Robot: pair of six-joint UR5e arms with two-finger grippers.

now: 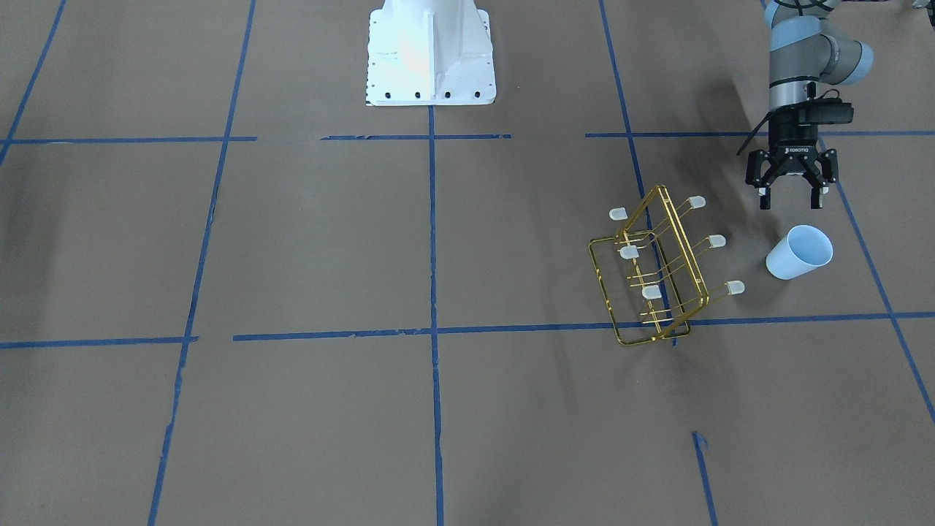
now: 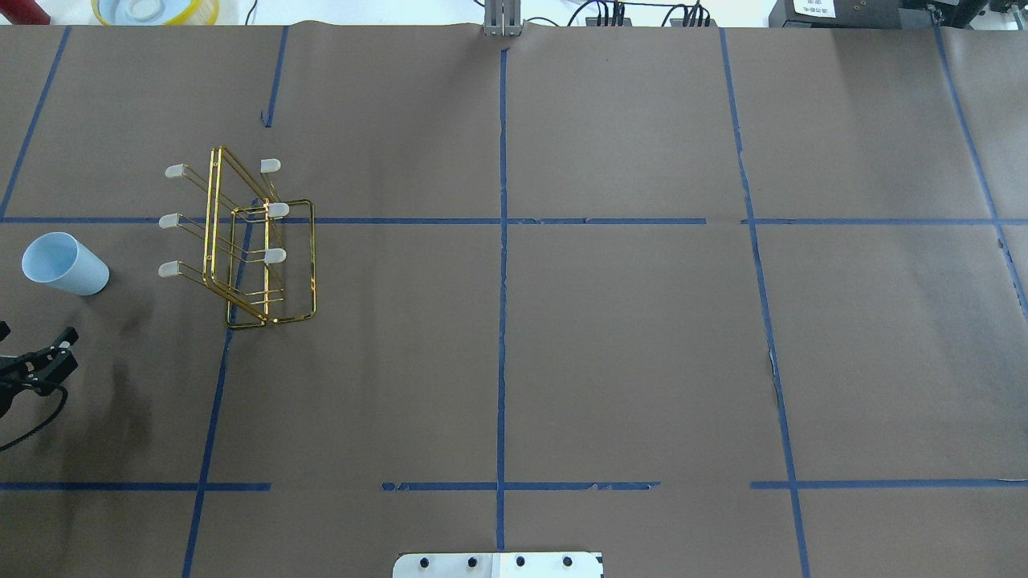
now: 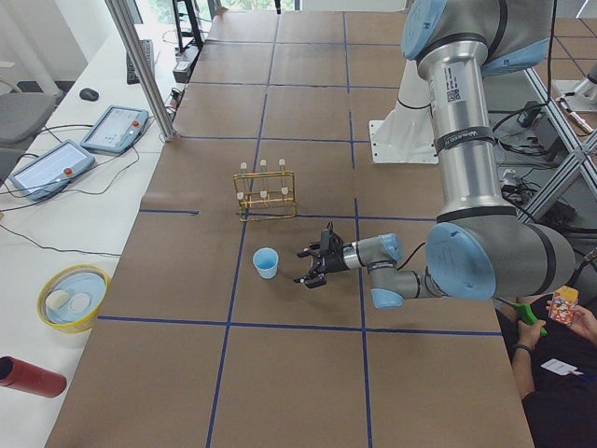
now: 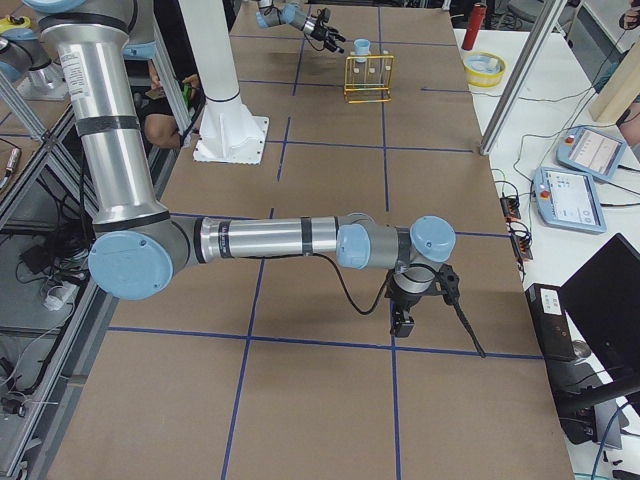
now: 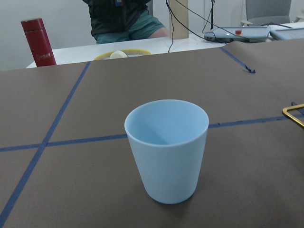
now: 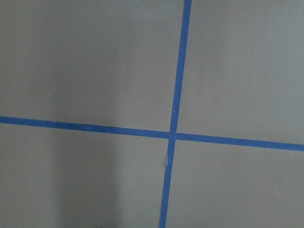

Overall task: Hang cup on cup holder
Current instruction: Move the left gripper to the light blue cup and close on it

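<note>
Brown paper table [image 2: 626, 345], blue tape grid [image 2: 502, 321]. Counts: 1 cup [image 1: 798, 252], 1 cup holder [image 1: 654, 274] with 6 white-capped prongs [image 1: 735, 288], 2 arms, 2 grippers.

Cup stands upright, mouth up, at the robot's left end of the table. It is beside the cup holder but apart from it, not hung. Cup holder stands on its rectangular base, 3 caps pointing toward the cup, 3 away.

Left gripper [image 1: 790, 203] is near the cup on the robot's side, aimed at it, fingers spread wide, touching nothing. Right gripper [image 4: 401, 325] hangs low over the table at the opposite end, well apart, pointing down. It shows only in the exterior right view, so can't tell whether it's spread or closed.

View diffs:
- Front-facing shows the left gripper whole; overhead clips it at the frame edge.
- Left wrist: cup close up and centred, a corner of gold wire at the right edge. Behind the table are 1 red bottle [image 5: 39, 42], 1 yellow bowl [image 5: 122, 53] and 1 seated person [image 5: 126, 19].
- Right wrist: only a tape crossing on paper.
- Exterior left adds 2 teach pendants [image 3: 117, 128] on the white side bench.
- Front-facing shows the white robot base [image 1: 431, 51] fully; overhead shows only its edge.
</note>
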